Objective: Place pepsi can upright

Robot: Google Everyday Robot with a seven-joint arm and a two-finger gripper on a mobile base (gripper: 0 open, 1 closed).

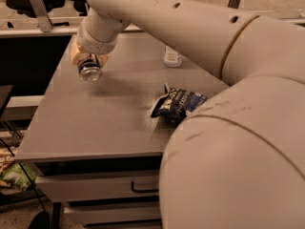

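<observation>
The pepsi can (pixel 89 69) is a small dark can with a shiny silver end facing me. It hangs tilted in the air above the far left part of the grey table (pixel 95 123). My gripper (pixel 88 61) is shut on the can, reaching down from the big white arm that fills the right and top of the view. The can's body is mostly hidden by the gripper's wrist.
A dark blue foil snack bag (pixel 177 104) lies on the table near the arm. The bottom of a clear plastic water bottle (pixel 172 57) stands at the back, partly behind the arm. A drawer front (pixel 100 187) sits under the table.
</observation>
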